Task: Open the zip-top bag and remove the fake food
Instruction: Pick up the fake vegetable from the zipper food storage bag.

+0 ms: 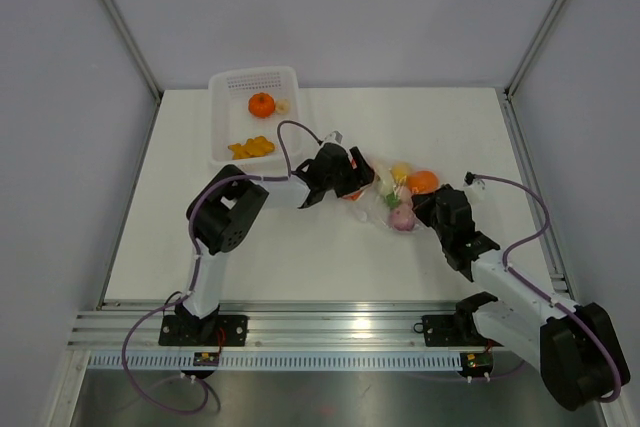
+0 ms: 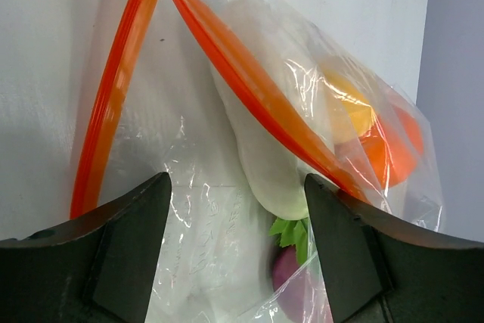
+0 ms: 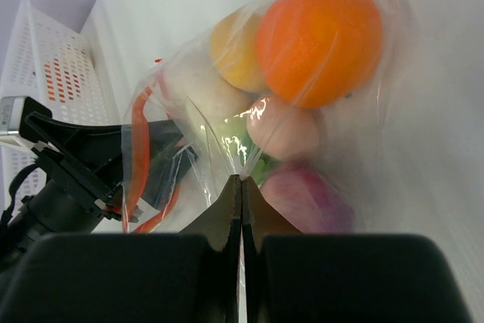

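A: Where's the bag (image 1: 392,195)?

B: Flat on the table (image 1: 300,257), right of centre, between the left gripper (image 1: 362,185) and the right gripper (image 1: 425,205). It's clear and crinkled, with food inside.

A: How is the left gripper set?

B: Jaws apart, at the bag's mouth. In its wrist view the 2 fingers (image 2: 128,255) stand wide, with loose film between them and nothing clamped.

A: And the zipper (image 2: 113,96)?

B: Open. Its 2 orange strips meet at the top of that view and spread apart lower down. 1 runs down the left against the table, the other slants right across the food.

A: What food shows in the bag?

B: A white radish (image 2: 261,149) with green leaves lies just behind the slanting strip. A purple onion (image 2: 287,274) sits below the leaves. A yellow piece (image 2: 352,111) and an orange (image 2: 397,149) lie deeper in. The right wrist view also shows a pale pink piece (image 3: 280,130) under the orange.

A: The right gripper?

B: Jaws pressed together, pinching the film at the end of the bag away from the mouth, just beside the onion.

A: Anything else on the table?

B: A white perforated basket (image 1: 222,87) at the far left, well apart from the bag. It holds a tangerine (image 1: 261,104), a small pale bit (image 1: 283,106) touching it, and yellow pieces (image 1: 250,148) nearer the arms.
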Tool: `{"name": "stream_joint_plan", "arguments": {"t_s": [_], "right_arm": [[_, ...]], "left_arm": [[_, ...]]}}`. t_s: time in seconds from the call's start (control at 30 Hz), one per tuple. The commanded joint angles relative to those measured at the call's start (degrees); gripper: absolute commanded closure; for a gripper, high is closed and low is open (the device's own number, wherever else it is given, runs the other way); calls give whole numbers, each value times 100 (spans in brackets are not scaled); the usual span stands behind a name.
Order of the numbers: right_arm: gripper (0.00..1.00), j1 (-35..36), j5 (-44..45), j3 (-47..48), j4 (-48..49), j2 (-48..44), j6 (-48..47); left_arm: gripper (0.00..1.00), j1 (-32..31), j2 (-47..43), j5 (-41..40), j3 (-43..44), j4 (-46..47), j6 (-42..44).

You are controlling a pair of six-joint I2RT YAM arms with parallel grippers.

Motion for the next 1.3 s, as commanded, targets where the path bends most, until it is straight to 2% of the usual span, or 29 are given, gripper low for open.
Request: {"name": "stream_joint_plan", "arguments": {"t_s": [0.0,0.07,0.23,0.5,0.57,0.7,0.73,0.8,0.83,0.87,0.93,1.0,1.07,1.27], "right_arm": [[100,30,-63,246,59,344,-194],[100,39,-71,413,67,547,-299],[100,30,-414,940,59,1409,-660],[100,30,-414,1459,-82,1541,-1293],[100,30,-231,1574,-379,1454,-1102],[100,30,287,865,-171,412,-731],[94,30,324,766,-127,225,-705],[68,39,342,660,-205,-197,-783],[43,30,359,695,-414,-285,-836],[38,30,351,756,-512,-365,-984],[36,30,350,993,-783,-339,-1126],[30,30,298,1300,-838,-129,-1345],[28,39,158,1564,-1268,273,-1600],[28,65,-422,2574,-1769,1532,-2215]], "left_arm": [[25,-32,85,-54,64,125,120],[25,-32,-82,-19,-296,658,59],[25,-32,-460,25,-832,1066,120],[25,3,-1162,157,-1237,1198,243],[25,3,-1277,149,-1316,1224,261],[24,12,-1585,43,-1668,1471,225],[25,12,-1629,26,-1703,1549,225],[25,30,-1647,69,-1739,1576,199],[24,39,-1647,87,-1739,1602,190],[25,39,-1638,122,-1739,1620,182],[24,39,-1603,157,-1713,1646,164],[25,39,-1542,219,-1669,1638,155],[25,39,-1463,289,-1625,1655,138],[25,47,-1339,342,-1633,1673,85]]}}
